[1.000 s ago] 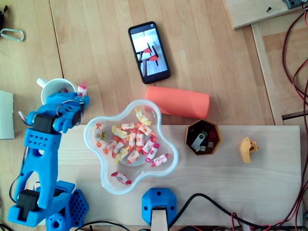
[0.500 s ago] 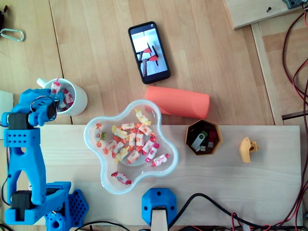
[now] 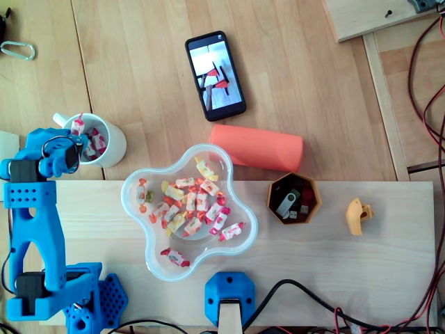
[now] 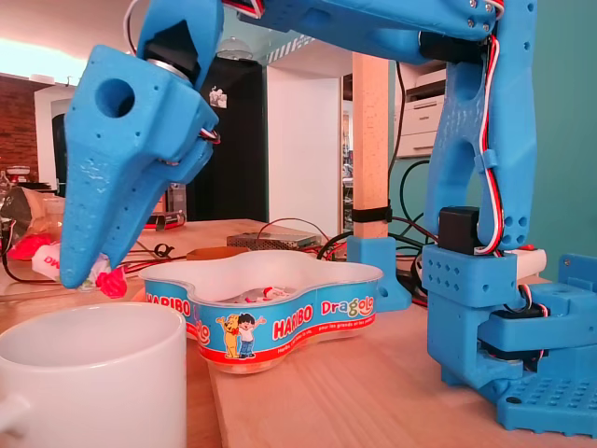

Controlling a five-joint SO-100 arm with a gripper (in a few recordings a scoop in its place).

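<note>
Wrapped candy (image 4: 104,278) pinched in the closed jaws (red twist end showing), just above the white mug (image 4: 93,373).

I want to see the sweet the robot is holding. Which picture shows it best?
The fixed view: the sweet is close, pinched in the gripper just above the white mug, red wrapper end sticking out. The overhead view shows it as a small pink-and-white bit over the mug's rim, beside the gripper.

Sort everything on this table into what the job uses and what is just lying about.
In use: gripper, candy it holds, mug, bowl of candies.
Lying about: phone, orange roll, hex box, yellow clip, carabiner.
</note>
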